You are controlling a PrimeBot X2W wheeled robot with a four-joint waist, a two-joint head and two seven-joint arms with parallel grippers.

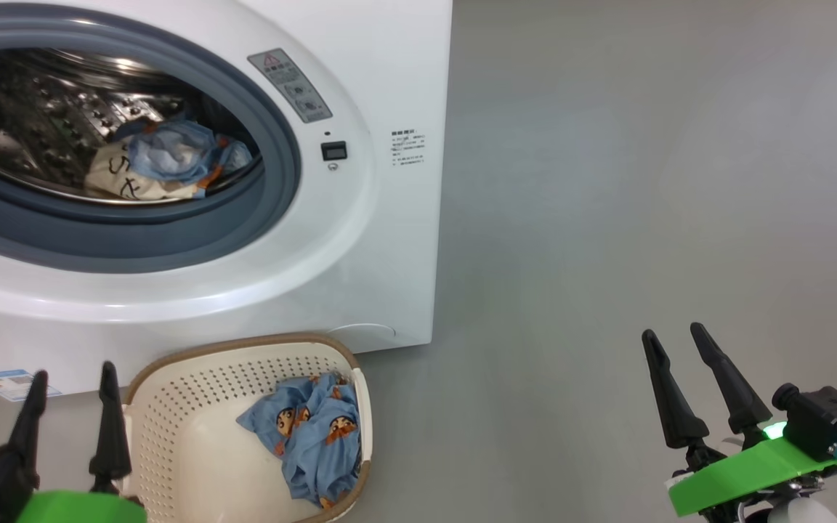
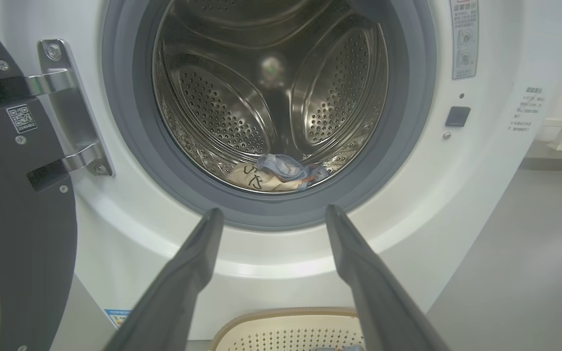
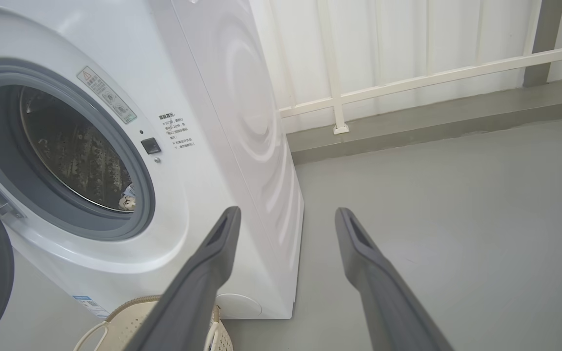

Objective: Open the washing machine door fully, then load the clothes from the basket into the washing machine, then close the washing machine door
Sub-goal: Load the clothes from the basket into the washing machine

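1. Cream plastic rectangular basket [image 1: 193, 428] with perforated sides and a brown rim stands on the grey floor [image 1: 607, 218], close before the big white front-loading washing machine [image 1: 389, 254].
2. A light blue garment [image 1: 313, 436] printed with orange-and-tan figures lies crumpled in the basket's right half. It appears to be 1 piece, though folds may hide more.
3. A blue-and-cream garment [image 1: 171, 156] lies in the steel perforated drum [image 1: 26, 109]. The round black-rimmed door [image 2: 22, 234] stands swung wide.
4. The left gripper [image 1: 73, 372] hovers beside the basket's left rim, its 2 fingers spread and empty. The right gripper [image 1: 673, 333] is well apart, likewise spread and empty.
5. Pinch a raised fold at the bunched middle, clear of the basket wall.
6. Lift until the hem clears the rim, then release well past the grey-blue rubber seal [image 1: 135, 247].
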